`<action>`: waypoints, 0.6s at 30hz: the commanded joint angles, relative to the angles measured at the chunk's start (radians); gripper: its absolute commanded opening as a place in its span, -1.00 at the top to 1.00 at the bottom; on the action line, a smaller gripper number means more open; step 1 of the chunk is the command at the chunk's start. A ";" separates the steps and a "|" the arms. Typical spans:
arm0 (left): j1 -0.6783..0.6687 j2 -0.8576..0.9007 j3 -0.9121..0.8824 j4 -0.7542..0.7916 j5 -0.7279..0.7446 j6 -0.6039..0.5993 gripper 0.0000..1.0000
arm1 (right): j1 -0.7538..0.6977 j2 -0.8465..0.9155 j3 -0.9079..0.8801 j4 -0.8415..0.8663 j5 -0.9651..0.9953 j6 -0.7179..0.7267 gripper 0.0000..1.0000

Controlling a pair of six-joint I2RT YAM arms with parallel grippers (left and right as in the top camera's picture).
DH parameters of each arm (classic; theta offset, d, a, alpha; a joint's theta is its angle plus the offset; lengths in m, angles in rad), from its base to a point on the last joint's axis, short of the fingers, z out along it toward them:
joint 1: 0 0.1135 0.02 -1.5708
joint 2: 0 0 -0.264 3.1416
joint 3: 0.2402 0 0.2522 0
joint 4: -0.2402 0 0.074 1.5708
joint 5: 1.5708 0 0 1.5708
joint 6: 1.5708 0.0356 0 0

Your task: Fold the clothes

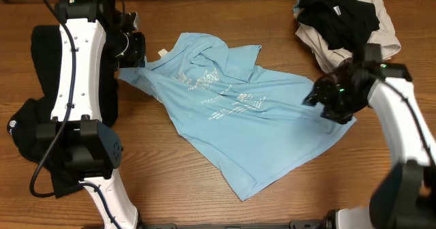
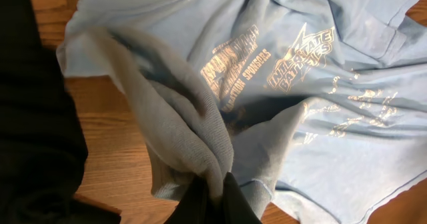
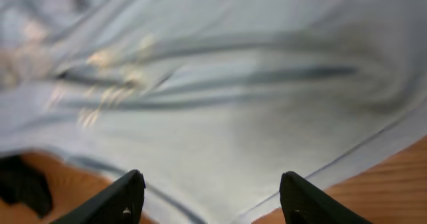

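Left arm (image 1: 80, 65): white shell, black joints, small dark screws, black cable (image 1: 66, 58) along side. Right arm (image 1: 402, 116): white shell, black wrist, green lights (image 1: 339, 88). Right gripper (image 3: 210, 191): black tapered fingers.

Beige & black garment bundle (image 1: 344, 21) heaped at far-right corner of wood-grain table (image 1: 204, 188).
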 commanded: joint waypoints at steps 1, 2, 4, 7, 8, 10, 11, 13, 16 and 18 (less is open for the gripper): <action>0.002 -0.024 0.019 0.012 0.012 0.001 0.92 | 0.145 -0.096 -0.004 -0.037 0.005 -0.018 -0.37; 0.002 -0.024 0.019 0.014 0.012 0.001 0.91 | 0.196 -0.104 -0.015 -0.045 0.014 -0.016 -0.37; 0.003 -0.024 0.019 0.016 0.008 0.001 0.92 | 0.286 -0.106 -0.046 -0.043 0.014 -0.001 -0.37; 0.004 -0.024 0.019 0.021 -0.046 0.001 0.92 | 0.438 -0.106 -0.140 0.034 0.035 0.083 -0.35; 0.003 -0.024 0.018 0.023 -0.063 0.000 0.92 | 0.489 -0.106 -0.180 0.066 0.064 0.134 -0.33; 0.003 -0.024 0.018 0.025 -0.076 0.000 0.92 | 0.559 -0.105 -0.242 0.117 0.099 0.215 -0.29; 0.004 -0.024 0.019 0.026 -0.078 0.000 0.91 | 0.583 -0.105 -0.266 0.139 0.105 0.246 -0.27; 0.004 -0.024 0.018 0.027 -0.083 0.000 0.92 | 0.623 -0.105 -0.313 0.191 0.104 0.304 -0.25; 0.003 -0.024 0.018 0.035 -0.086 0.000 0.91 | 0.659 -0.105 -0.363 0.259 0.101 0.343 -0.22; 0.004 -0.024 0.018 0.047 -0.091 0.000 0.92 | 0.681 -0.103 -0.395 0.293 0.101 0.352 -0.20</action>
